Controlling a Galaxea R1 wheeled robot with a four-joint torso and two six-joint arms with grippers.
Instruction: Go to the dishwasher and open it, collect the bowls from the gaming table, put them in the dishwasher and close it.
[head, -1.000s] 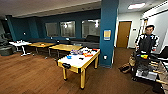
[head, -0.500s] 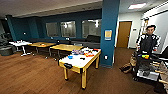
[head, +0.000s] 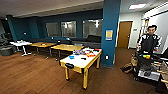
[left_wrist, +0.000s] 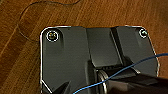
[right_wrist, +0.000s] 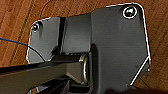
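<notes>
Dark wrist plates (left_wrist: 65, 62) with silver-ringed corner screws (left_wrist: 52, 35), thin blue cable (left_wrist: 140, 62).

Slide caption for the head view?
Gaming table with blue bowl and game boxes stands beside a blue pillar; person at right.

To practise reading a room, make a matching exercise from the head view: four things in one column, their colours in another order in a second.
Things:
1. bowl
2. gaming table legs
3. door
4. pillar

Colours:
A. teal
B. bright blue
C. yellow
D. brown wood

Pairs: 1-B, 2-C, 3-D, 4-A
</notes>
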